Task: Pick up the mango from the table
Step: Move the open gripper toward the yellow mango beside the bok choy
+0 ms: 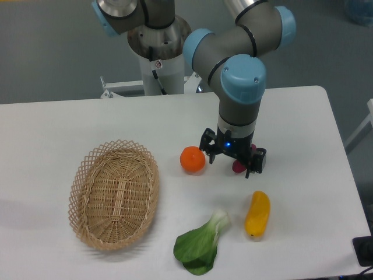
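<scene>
While the mango (257, 214) lies untouched on the white bench (303, 134), near its front edge and right of centre, the task stands at its opening stage. The gripper (232, 163) hangs from the arm above the bench behind the mango, apart from it, and has hold of nothing. Its jaws appear spread, though how wide cannot be judged from this angle. A small dark-red object (238, 167) sits directly beneath the gripper, partly hidden by it. An orange (192, 160) rests just to the gripper's side. A leafy bok choy (201, 247) lies beside the mango at the front edge, and a wicker basket (113, 194) stands well apart across the bench. Remaining work: travel forward to the mango, descent, closure, lift. None of these is begun.
</scene>
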Robot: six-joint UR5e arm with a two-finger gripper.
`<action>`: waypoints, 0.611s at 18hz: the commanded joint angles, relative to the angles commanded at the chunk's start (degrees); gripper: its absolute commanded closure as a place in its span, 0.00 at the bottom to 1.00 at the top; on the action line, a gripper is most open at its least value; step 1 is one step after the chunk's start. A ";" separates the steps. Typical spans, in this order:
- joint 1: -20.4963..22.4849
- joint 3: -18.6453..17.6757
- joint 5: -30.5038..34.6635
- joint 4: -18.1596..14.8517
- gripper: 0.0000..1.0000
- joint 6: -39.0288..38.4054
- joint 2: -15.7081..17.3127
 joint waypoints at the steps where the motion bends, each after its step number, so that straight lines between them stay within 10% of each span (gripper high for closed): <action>1: 0.00 -0.26 -0.09 0.26 0.00 0.17 0.00; 11: 0.09 -0.26 -0.18 0.26 0.00 0.01 -0.53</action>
